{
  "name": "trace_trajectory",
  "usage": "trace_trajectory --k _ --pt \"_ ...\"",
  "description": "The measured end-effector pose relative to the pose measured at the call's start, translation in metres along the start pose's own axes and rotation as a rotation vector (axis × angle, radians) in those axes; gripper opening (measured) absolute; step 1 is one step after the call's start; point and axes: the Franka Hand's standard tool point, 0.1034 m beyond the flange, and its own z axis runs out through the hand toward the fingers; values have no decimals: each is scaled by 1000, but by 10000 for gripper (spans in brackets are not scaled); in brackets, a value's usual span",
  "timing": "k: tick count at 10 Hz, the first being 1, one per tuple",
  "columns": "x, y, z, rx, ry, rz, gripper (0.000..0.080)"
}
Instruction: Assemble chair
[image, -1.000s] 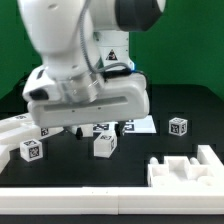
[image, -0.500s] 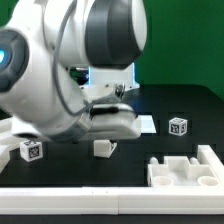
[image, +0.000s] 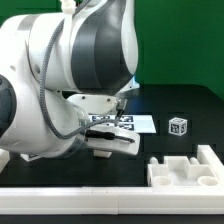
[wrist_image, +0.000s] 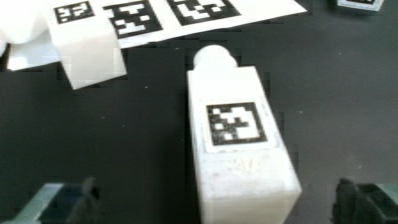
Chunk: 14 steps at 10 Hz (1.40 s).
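In the wrist view a white chair bar (wrist_image: 235, 130) with one black-and-white tag lies on the black table, lengthwise between my fingers. My gripper (wrist_image: 214, 205) is open. One dark fingertip (wrist_image: 63, 200) and the other stand wide on either side of the bar's near end, with clear gaps to it. A second white chair piece (wrist_image: 86, 55) lies beside the bar, close to the marker board (wrist_image: 143, 15). In the exterior view my arm hides most of the bar. A notched white chair panel (image: 185, 168) lies at the front right.
A small tagged white cube (image: 179, 126) stands alone at the exterior view's right. The marker board (image: 130, 123) shows partly behind my arm. A white rail (image: 110, 196) runs along the table's front. My arm covers the exterior view's left half.
My arm has turned the gripper in place over the table's middle. It now hides most of the small white block and the tagged pieces at the exterior view's left.
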Motion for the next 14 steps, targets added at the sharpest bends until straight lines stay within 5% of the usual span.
trace_trajectory --k 2,4,5,6,7,8,10,12,14 --pt "2 -2 20 0 -23 39 648" --pt "2 -1 21 -3 -24 41 620" --pt "2 -1 21 -2 -24 42 428" --pt "2 -1 21 -2 -24 42 428" --pt "3 -1 20 -2 -21 41 284" --pt "-1 -5 15 -6 -15 34 284" --pt "-22 -21 -13 -16 -20 13 284" --pt "-42 -39 -58 11 157 -14 284" --pt "-54 -50 -80 40 346 -29 285"
